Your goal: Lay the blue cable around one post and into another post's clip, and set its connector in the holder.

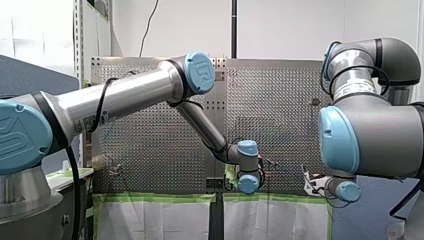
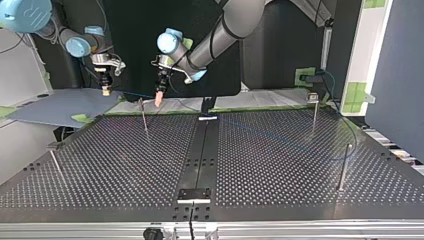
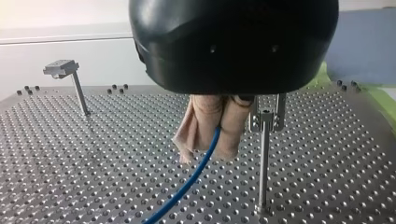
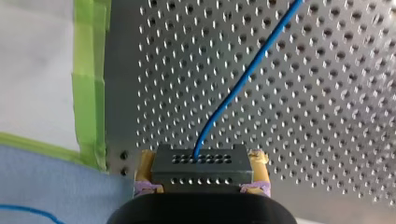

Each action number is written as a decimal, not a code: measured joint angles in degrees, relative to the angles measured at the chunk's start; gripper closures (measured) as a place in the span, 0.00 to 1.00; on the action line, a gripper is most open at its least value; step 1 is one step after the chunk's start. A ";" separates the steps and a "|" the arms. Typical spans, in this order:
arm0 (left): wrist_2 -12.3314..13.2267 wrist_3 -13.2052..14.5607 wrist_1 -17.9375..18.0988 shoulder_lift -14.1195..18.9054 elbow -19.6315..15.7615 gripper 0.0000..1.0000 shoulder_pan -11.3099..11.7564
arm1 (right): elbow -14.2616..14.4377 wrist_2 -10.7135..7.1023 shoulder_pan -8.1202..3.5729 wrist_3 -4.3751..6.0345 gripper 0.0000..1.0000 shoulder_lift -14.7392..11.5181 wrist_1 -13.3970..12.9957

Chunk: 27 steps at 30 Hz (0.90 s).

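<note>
Right wrist view: right end effector (image 4: 201, 161) grips connector (image 4: 201, 175) (left end effector (image 3: 208, 148) pinches blue cable (image 3: 184, 186))

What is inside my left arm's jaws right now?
A thin blue cable runs up between the beige pads, which are shut on it. How far it continues is hidden by the black gripper housing.
</note>
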 joint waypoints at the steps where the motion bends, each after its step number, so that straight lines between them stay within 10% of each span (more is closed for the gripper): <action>1: -0.20 0.05 0.11 -0.02 -0.02 0.92 0.00 | -0.20 0.31 -0.12 0.08 1.00 0.00 0.11; 27: 4.94 -2.74 -3.51 -3.52 2.55 0.92 2.35 | -3.19 1.32 -0.23 0.41 1.00 0.00 2.09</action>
